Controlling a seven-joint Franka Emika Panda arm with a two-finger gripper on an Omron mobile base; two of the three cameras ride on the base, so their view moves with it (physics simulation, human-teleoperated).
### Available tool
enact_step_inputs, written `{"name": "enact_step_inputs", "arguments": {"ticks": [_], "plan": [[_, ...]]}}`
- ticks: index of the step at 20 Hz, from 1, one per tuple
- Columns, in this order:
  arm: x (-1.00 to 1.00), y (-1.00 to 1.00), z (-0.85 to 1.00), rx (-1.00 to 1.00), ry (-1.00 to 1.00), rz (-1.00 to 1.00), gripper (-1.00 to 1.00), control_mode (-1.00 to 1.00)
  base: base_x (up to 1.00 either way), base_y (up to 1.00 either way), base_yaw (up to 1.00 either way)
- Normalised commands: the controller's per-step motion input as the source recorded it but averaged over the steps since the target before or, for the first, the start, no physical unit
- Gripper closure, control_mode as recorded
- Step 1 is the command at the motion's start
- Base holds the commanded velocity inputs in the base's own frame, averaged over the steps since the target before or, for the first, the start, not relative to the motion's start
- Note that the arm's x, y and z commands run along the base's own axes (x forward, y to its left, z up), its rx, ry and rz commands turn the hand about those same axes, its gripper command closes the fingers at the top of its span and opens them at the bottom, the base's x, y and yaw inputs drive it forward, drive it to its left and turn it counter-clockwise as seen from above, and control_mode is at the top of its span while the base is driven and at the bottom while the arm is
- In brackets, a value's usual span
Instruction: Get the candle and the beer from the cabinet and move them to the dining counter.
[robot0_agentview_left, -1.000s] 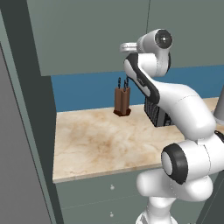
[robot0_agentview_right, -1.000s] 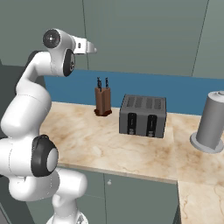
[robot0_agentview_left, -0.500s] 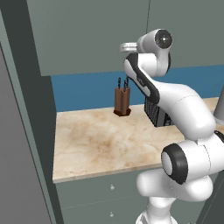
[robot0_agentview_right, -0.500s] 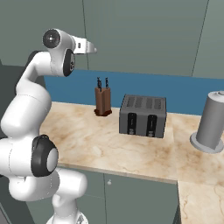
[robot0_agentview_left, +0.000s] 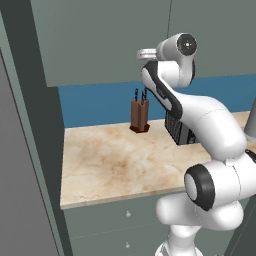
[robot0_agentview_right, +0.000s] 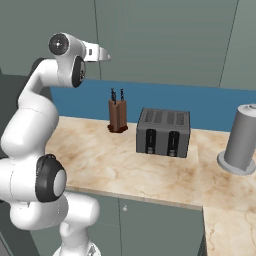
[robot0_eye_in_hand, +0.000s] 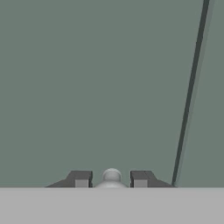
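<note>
Grey-green cabinet (robot0_eye_in_hand: 96, 87) door right in front of my hand cam, shut, seam running down its right side. My fingers (robot0_eye_in_hand: 110, 179) sit either side of its small round knob (robot0_eye_in_hand: 111, 176), narrowly parted; can't tell if they're actually pinching it. Below on the marble bench (robot0_agentview_right: 150, 165): knife block (robot0_agentview_right: 117, 115), toaster (robot0_agentview_right: 163, 132), grey canister (robot0_agentview_right: 242, 139).
</note>
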Motion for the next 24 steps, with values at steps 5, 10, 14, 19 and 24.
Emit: {"name": "enact_step_inputs", "arguments": {"ticks": [5, 10, 14, 19, 24], "plan": [[-0.38, 0.00, 0.00, 0.00, -0.07, 0.00, 1.00, -1.00, 0.00, 0.00, 0.00], [-0.47, 0.00, 0.00, 0.00, -0.17, 0.00, 1.00, -1.00, 0.00, 0.00, 0.00], [-0.47, 0.02, 0.00, 0.00, -0.17, 0.00, 1.00, -1.00, 0.00, 0.00, 0.00], [-0.58, 0.10, 0.00, 0.00, -0.15, 0.00, 1.00, -1.00, 0.00, 0.00, 0.00], [-0.57, 0.10, 0.00, 0.00, -0.10, 0.00, 1.00, -1.00, 0.00, 0.00, 0.00]]}}
